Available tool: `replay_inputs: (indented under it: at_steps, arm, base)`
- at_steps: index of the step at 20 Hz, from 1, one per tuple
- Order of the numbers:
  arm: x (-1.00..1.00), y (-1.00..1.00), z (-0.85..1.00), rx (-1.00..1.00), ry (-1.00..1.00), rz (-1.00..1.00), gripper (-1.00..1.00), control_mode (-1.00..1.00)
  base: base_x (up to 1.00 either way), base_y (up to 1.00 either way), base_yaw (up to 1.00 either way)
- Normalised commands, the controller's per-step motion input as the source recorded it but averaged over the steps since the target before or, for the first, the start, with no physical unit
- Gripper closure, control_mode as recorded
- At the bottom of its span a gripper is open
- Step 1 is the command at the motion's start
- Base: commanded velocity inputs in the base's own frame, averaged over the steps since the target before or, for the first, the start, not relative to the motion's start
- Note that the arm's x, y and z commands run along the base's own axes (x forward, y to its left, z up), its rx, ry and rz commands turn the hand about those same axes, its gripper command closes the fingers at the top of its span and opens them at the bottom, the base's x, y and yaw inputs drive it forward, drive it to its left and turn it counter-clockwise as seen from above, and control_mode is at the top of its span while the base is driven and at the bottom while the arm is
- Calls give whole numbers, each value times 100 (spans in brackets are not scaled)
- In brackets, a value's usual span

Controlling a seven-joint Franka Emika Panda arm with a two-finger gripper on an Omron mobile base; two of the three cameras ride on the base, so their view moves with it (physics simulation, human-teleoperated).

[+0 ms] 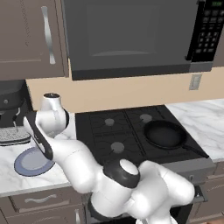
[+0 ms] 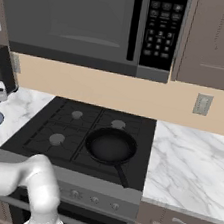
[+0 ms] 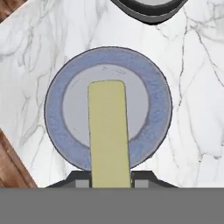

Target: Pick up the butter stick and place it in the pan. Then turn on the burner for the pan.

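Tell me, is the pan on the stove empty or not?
Empty. The pan shows a bare black inside; the butter stick is over the plate.

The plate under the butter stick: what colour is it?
Blue-grey plate, paler grey in the centre; the hand view shows it best.

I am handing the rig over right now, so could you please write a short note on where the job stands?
Gripper: shut on the yellowish-olive rectangular butter stick, over the round blue-grey plate on the white marble counter left of the stove.
Round black frying pan: on the stove's front right burner, with nothing in it.
Done: butter grasped.
Left: carry it to the pan, release it, turn on that burner.
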Motion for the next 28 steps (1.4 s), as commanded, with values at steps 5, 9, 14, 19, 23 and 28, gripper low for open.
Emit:
replay_inputs:
  at_steps: [5, 9, 14, 19, 23, 28]
  arm:
    - [-20, -78, 54, 0, 0, -4, 100, -100]
    - [-24, -83, 59, 0, 0, -5, 100, -100]
    - [-33, -87, 41, 0, 0, -5, 100, -100]
    - [-39, -91, 23, 0, 0, -4, 100, -100]
    - [-38, -92, 16, 0, -1, -6, 100, -100]
    - [-33, -94, 21, 0, 0, -8, 100, -100]
  base:
    - [0, 0, 0]
    - [0, 0, 0]
    - [0, 0, 0]
    - [0, 0, 0]
    - [0, 0, 0]
    - [0, 0, 0]
